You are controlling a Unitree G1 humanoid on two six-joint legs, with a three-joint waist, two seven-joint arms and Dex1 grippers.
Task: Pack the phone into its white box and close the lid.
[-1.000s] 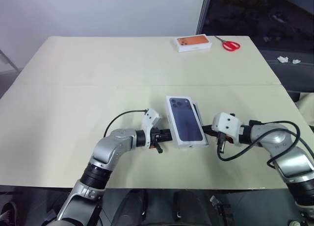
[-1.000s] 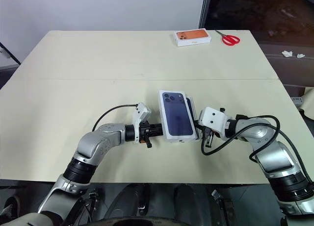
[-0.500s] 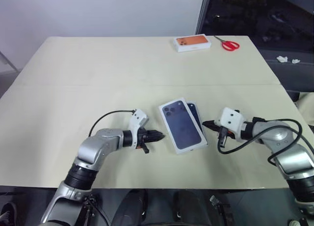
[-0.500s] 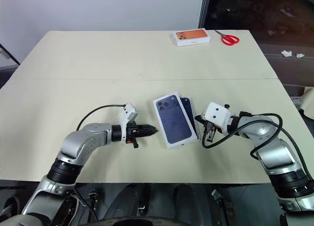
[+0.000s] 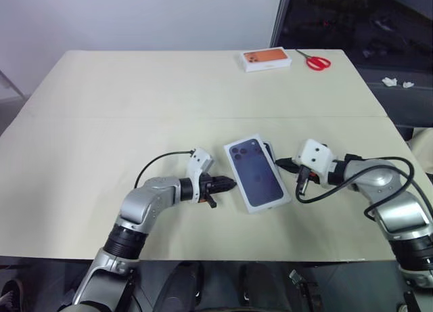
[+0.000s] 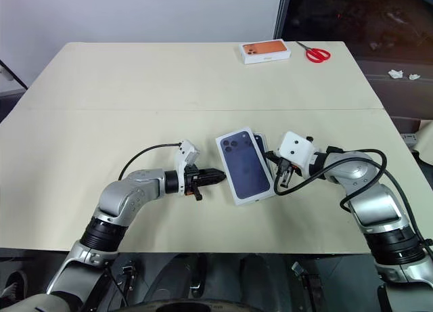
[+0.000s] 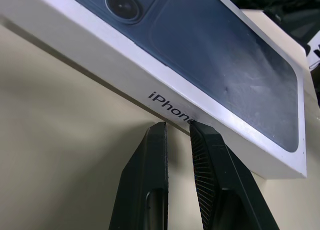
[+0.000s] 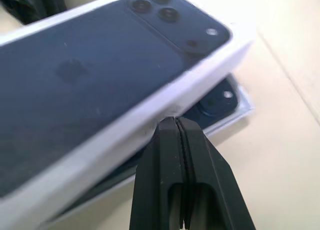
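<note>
Lid [image 5: 257, 173] sits askew over the white box [image 8: 235, 113], near the front middle of the bench [image 5: 101, 116]; the phone [image 8: 217, 101] shows in the box at the uncovered corner. Left gripper [image 5: 230, 185], fingers a narrow gap apart, tips at the lid's side wall, holding nothing. Right gripper [image 8: 176, 124] shut tight against the opposite side. Bench is pale beige; orange-pictured box [image 5: 266, 59] and red scissors [image 5: 315, 61] at far edge. White wall behind, dark window at right.

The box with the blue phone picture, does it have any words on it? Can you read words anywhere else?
"iPhone": printed on the white side wall of the lid, partly hidden behind a fingertip of the left gripper.
The orange box at the table's far edge: any print is too small to read.
No other words can be read.
</note>
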